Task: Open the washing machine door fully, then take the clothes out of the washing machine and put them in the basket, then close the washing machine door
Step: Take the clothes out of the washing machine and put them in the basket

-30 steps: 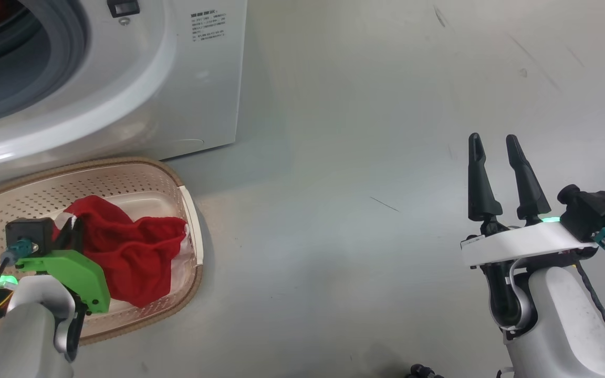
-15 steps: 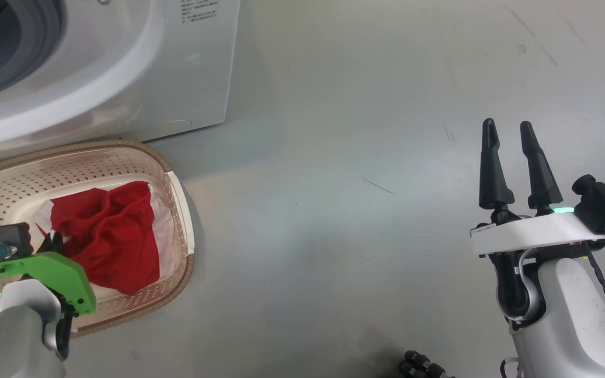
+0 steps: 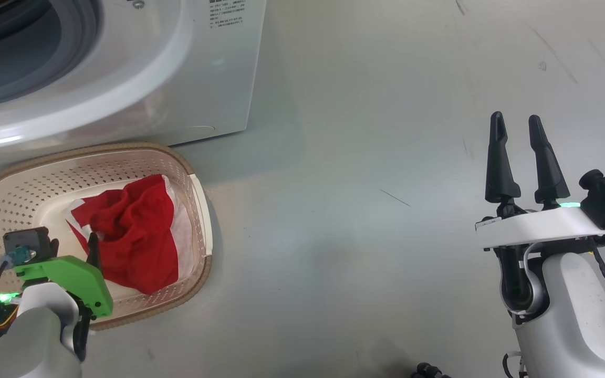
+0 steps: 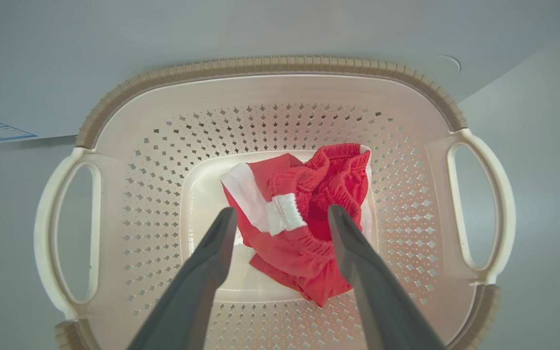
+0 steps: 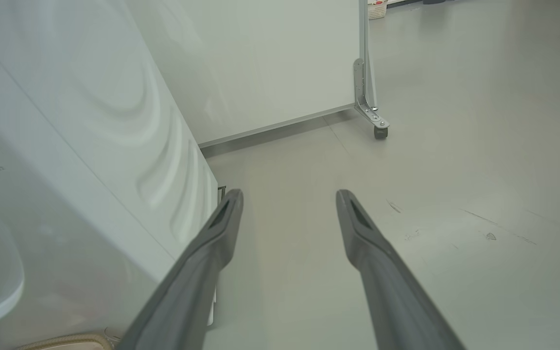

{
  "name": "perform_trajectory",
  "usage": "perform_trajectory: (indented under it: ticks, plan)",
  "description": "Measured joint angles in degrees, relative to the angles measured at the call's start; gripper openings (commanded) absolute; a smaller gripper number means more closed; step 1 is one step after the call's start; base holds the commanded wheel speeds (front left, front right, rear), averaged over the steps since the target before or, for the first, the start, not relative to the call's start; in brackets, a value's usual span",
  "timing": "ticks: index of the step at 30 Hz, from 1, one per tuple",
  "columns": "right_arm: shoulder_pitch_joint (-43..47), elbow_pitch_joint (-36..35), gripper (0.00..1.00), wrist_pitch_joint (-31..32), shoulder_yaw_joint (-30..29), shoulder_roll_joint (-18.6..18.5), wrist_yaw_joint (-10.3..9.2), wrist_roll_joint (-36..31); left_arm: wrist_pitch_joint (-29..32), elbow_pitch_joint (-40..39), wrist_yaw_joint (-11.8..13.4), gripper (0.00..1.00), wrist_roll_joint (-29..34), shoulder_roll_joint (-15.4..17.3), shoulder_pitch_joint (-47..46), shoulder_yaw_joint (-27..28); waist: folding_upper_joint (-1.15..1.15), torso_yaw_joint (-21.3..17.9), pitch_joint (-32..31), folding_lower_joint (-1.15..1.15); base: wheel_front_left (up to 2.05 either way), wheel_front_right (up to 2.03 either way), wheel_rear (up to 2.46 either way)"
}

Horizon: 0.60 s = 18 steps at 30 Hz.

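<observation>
1. The clothes point(image 4: 304, 218) lie crumpled on the floor of the basket point(image 4: 270, 63). They are red fabric with a white band and a white stitched trim facing up. The heap sits toward the basket's right side in the left wrist view and is not draped over the rim.
2. The basket stands on the grey floor point(image 3: 360, 184), directly in front of the washing machine point(image 3: 218, 79). In the head view its brown rim lies close below the machine's front panel. Both side handles are visible in the left wrist view.
3. The left gripper point(image 4: 281, 212) hangs above the basket, pointing down into it. Its two fingers are spread wide apart with nothing clamped between them. The garment lies beneath the gap, and it cannot be determined whether the fingertips touch the fabric.
4. At the upper left of the head view, the washing machine shows the grey gasket point(image 3: 29, 58) of its round opening. A block of small printed text point(image 3: 226, 13) sits on the front panel to the right of the opening.
5. The right gripper point(image 3: 515, 117) is well apart from the basket, at the lower right of the head view above bare floor. Its fingers are spread and hold nothing.
6. In the right wrist view, the machine's ribbed white side is on the left. A pale partition panel point(image 5: 270, 63) on a caster point(image 5: 381, 132) stands behind it.
</observation>
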Motion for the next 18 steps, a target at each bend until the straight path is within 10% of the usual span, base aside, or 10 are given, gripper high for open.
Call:
perform_trajectory:
  ticks: [18]
  plan:
    - [0.88,2.19,1.0,0.0,-0.55,-0.05,0.0,-0.08,-9.29,1.38,-3.08,1.0,0.76,-1.9,0.29,-2.11,0.0,4.36,-10.03,0.0,0.0,0.0,0.0]
